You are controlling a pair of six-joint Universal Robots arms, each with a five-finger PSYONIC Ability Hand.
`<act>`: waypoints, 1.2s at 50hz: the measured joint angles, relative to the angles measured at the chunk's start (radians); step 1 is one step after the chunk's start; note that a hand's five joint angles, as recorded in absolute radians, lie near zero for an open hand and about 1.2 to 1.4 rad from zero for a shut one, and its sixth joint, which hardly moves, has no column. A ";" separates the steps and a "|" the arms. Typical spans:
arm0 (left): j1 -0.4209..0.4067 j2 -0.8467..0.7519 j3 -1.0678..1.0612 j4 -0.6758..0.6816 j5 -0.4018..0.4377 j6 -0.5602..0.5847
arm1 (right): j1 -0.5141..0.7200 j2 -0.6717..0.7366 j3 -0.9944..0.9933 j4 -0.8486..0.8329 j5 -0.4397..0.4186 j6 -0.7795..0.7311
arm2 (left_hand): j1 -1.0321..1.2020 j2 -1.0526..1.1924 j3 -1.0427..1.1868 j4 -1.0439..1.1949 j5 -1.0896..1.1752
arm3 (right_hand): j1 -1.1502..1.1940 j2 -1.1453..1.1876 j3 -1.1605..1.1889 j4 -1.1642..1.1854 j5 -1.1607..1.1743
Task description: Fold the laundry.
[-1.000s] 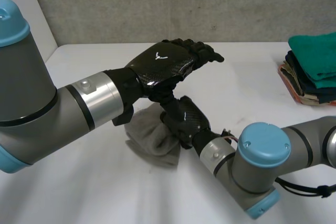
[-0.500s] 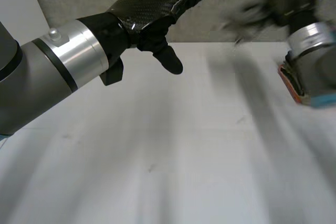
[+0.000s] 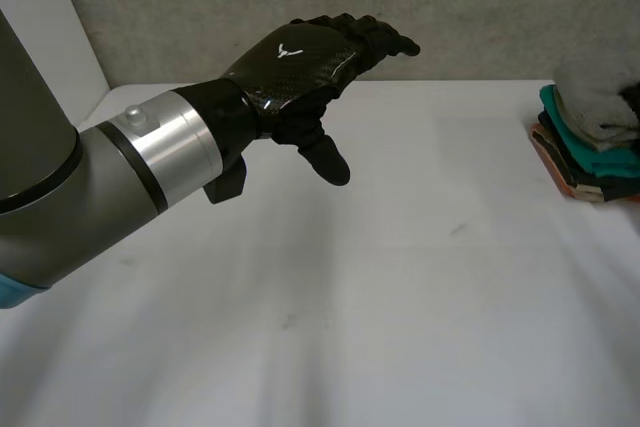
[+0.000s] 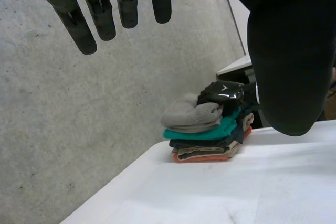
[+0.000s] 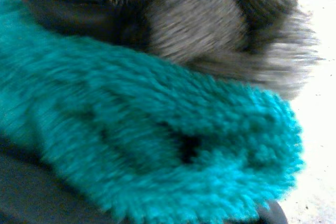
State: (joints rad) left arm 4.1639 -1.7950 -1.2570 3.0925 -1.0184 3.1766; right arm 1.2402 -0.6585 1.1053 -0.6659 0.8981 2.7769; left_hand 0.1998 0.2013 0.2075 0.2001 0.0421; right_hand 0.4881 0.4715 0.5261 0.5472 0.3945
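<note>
Presently, step in hand: setting the folded grey cloth (image 3: 597, 97) onto the stack (image 3: 580, 175); placing stage, judged nearly complete.
Task thing, place: grey cloth on top of the stack, at the right edge of the frame in head view; lying directly on a teal cloth (image 5: 147, 145); bundled and somewhat rounded, not flat.
Right hand (image 4: 223, 92): up against the grey cloth at the top of the stack, touching it; whether clasping or merely resting on it, cannot tell.
Left hand (image 3: 300, 67): upper centre of the frame in head view, raised clear of the table (image 3: 400, 297); spread loosely, thumb hanging down, holding nothing.
Next move, judged: let go if clasped, then lift the right hand straight up and away without dragging the cloth; possibly a light pat to level the top layer.
Risk, judged: rounded bundle rolling off the stack's edge on withdrawal.
Progress, judged: several pieces already stacked; this one likely among the last.
</note>
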 measured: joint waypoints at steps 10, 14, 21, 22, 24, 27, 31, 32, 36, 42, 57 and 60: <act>-0.002 0.010 0.012 0.000 0.000 0.001 | 0.001 -0.202 0.078 0.092 0.092 0.024 | 0.000 0.000 0.000 0.000 0.000 | -0.249 -0.262 -0.321 -0.342 -0.353; -0.003 0.015 0.012 0.000 0.000 0.000 | -0.006 -0.323 0.109 0.263 0.129 0.030 | 0.000 0.000 0.000 0.000 0.000 | -0.249 -0.262 -0.321 -0.342 -0.353; -0.016 0.022 -0.003 -0.005 0.000 -0.003 | -0.093 -0.441 0.083 0.621 0.212 -0.010 | 0.000 0.000 0.000 0.000 0.000 | -0.249 -0.262 -0.321 -0.342 -0.353; -0.020 0.026 -0.008 -0.005 0.000 -0.003 | -0.121 -0.460 0.063 0.690 0.252 -0.038 | 0.000 0.000 0.000 0.000 0.000 | -0.249 -0.262 -0.321 -0.342 -0.353; -0.026 0.031 -0.013 -0.004 0.001 -0.003 | -0.156 -0.480 0.024 0.762 0.321 -0.093 | 0.000 0.000 0.000 0.000 0.000 | -0.249 -0.262 -0.321 -0.342 -0.353; -0.039 0.046 -0.007 0.002 0.000 -0.004 | -0.193 -0.502 -0.083 0.786 0.483 -0.209 | 0.000 0.000 0.000 0.000 0.000 | -0.249 -0.262 -0.321 -0.342 -0.353; -0.053 0.065 0.041 0.029 -0.010 -0.016 | -0.178 -0.520 -0.169 0.691 0.604 -0.254 | 0.000 0.000 0.000 0.000 0.000 | -0.249 -0.261 -0.321 -0.342 -0.353; -0.056 0.070 0.054 0.036 -0.014 -0.021 | -0.160 -0.535 -0.183 0.647 0.623 -0.247 | 0.000 0.000 0.000 0.000 0.000 | -0.249 -0.261 -0.321 -0.342 -0.353; -0.059 0.104 0.128 0.086 -0.077 -0.077 | -0.055 -0.660 -0.130 0.464 0.613 -0.134 | 0.000 0.000 0.000 0.000 0.000 | -0.249 -0.261 -0.321 -0.342 -0.354; 0.060 0.200 0.192 0.114 -0.265 -0.121 | 0.182 -0.869 0.148 0.228 0.402 0.061 | 0.000 0.000 0.000 0.000 0.000 | -0.249 -0.261 -0.321 -0.342 -0.354; 0.557 0.279 -0.137 -0.212 -0.353 0.347 | 0.592 -0.801 0.518 0.361 0.308 -0.006 | 0.000 0.000 0.000 -0.001 0.000 | -0.249 -0.261 -0.321 -0.342 -0.354; 0.584 0.251 -0.253 -0.164 -0.351 0.440 | 0.614 -0.732 0.520 0.409 0.357 -0.043 | 0.000 0.000 0.000 -0.001 0.000 | -0.249 -0.261 -0.321 -0.342 -0.354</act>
State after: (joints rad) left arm 4.7481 -1.5440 -1.5100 2.9287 -1.3696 3.6164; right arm 1.8546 -1.3907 1.6250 -0.2574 1.2552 2.7338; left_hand 0.1998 0.2013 0.2074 0.1993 0.0421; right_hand 0.2393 0.2100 0.2048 0.2048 0.0404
